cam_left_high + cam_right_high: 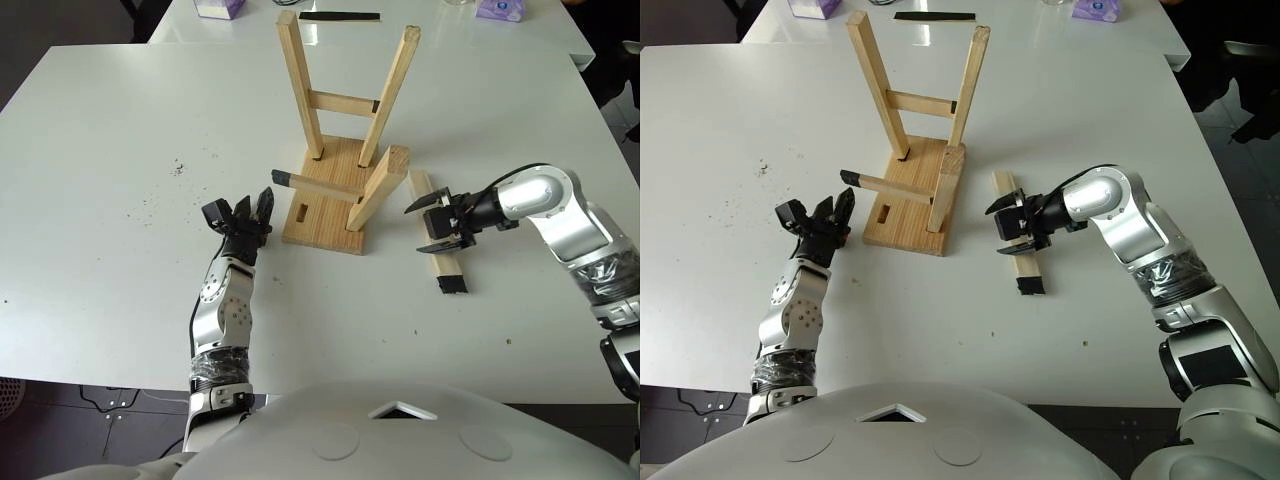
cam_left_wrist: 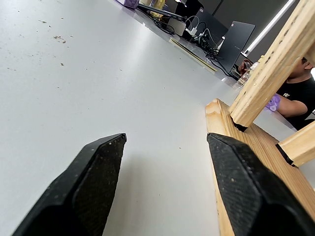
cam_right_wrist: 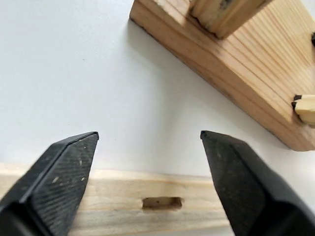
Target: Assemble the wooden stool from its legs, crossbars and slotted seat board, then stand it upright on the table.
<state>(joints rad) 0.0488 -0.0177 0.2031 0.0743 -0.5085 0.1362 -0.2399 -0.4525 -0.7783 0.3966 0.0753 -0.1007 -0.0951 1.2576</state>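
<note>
While the whole layout is being shown by the eye views, a slot (image 3: 160, 202) in the loose leg (image 3: 123, 196) is being revealed by the right wrist view. One board (image 1: 325, 225) is lying flat on the table (image 1: 120, 150), with three legs (image 1: 300, 85) being carried upright in it and the loose fourth lying just right of it. Two crossbars (image 1: 343, 101) are being counted. The right gripper (image 1: 416, 227) is being held wide open over the loose leg, gripping nothing. The left gripper (image 1: 241, 208), part open and empty, is being held just beside the board's left edge; contact cannot be told.
</note>
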